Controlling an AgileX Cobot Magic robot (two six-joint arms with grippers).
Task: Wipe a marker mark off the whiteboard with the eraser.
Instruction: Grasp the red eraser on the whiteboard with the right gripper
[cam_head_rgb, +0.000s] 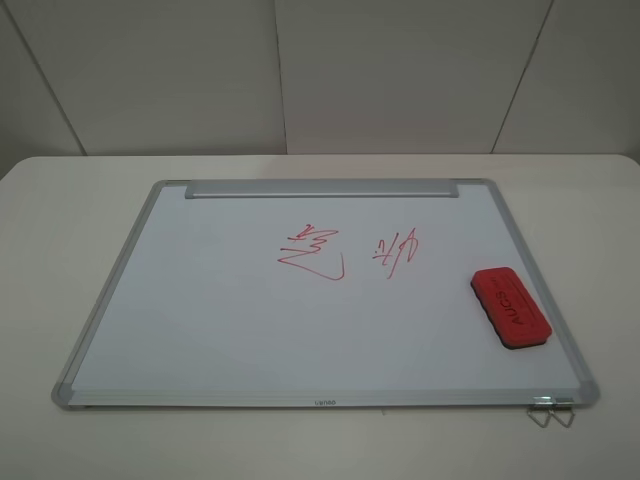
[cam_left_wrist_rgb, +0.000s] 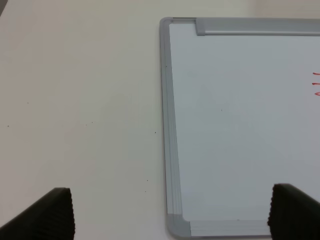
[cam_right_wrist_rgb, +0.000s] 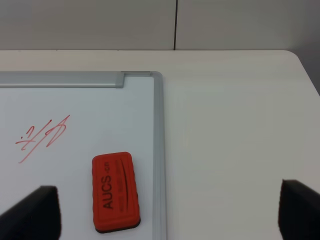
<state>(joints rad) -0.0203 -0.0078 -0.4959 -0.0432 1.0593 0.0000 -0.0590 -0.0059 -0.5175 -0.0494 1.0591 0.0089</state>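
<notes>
Two pincers: both mine, fingers spread wide, gripping nothing.
Left pincer (cam_left_wrist_rgb: 175, 212): over left frame edge of large white silver-framed whiteboard (cam_head_rgb: 200, 300).
Right pincer (cam_right_wrist_rgb: 167, 210): over board's right edge.
Small red block eraser (cam_head_rgb: 511, 308): flat on board, just beside right frame.
Larger red scribbled marker mark (cam_head_rgb: 312, 252): mid-board, left of smaller red scribble (cam_head_rgb: 400, 250), well apart from eraser.

The left pincer (cam_left_wrist_rgb: 175, 214) shows two matt black fingers (cam_left_wrist_rgb: 52, 217) with fine ridged faces and blunt, squared tips; the right pincer (cam_right_wrist_rgb: 167, 211) has the same black fingers (cam_right_wrist_rgb: 35, 212), too blurred to show any texture
</notes>
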